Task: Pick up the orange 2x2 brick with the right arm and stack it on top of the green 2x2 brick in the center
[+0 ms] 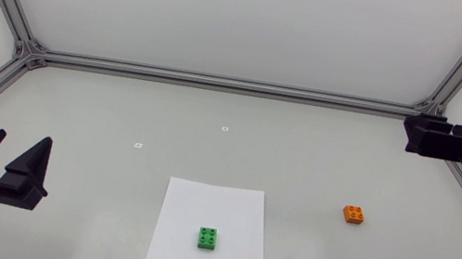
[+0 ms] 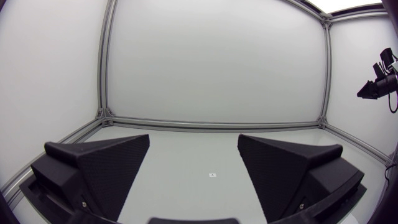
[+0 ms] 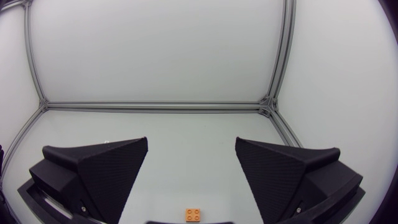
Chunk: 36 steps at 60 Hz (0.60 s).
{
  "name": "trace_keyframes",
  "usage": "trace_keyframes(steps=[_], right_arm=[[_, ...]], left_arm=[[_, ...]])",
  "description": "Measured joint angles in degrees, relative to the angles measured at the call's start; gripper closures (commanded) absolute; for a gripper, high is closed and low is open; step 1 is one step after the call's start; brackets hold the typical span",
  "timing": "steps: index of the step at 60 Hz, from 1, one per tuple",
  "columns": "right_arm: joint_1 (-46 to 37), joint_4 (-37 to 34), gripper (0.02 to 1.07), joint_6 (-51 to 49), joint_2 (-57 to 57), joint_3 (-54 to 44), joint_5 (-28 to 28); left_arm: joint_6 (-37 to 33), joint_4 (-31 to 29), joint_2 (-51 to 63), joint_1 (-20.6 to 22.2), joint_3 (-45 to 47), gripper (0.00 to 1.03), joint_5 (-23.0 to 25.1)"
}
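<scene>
Orange 2x2 brick (image 1: 353, 214) on the pale counter (image 1: 321, 154), well right of a white paper sheet (image 1: 200, 202), green 2x2 brick (image 1: 208, 238) on that sheet, right end effector (image 3: 191, 142) spread wide, orange brick below it, left end effector (image 2: 194, 138) likewise apart, near left.

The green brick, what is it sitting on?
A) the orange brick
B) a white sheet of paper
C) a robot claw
B: the green brick lies on the white sheet of paper, and the orange brick sits apart from it, off the paper.
</scene>
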<state>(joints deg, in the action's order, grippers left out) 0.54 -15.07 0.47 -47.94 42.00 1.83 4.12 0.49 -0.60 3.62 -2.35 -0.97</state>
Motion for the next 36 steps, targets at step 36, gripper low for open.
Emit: trace_keyframes(steps=[36], right_arm=[[-2.91,-28.46,0.06,-0.94,-26.64,23.63,0.02]], left_arm=[[0.0,0.0,0.0,0.0,0.0,0.04,0.0]])
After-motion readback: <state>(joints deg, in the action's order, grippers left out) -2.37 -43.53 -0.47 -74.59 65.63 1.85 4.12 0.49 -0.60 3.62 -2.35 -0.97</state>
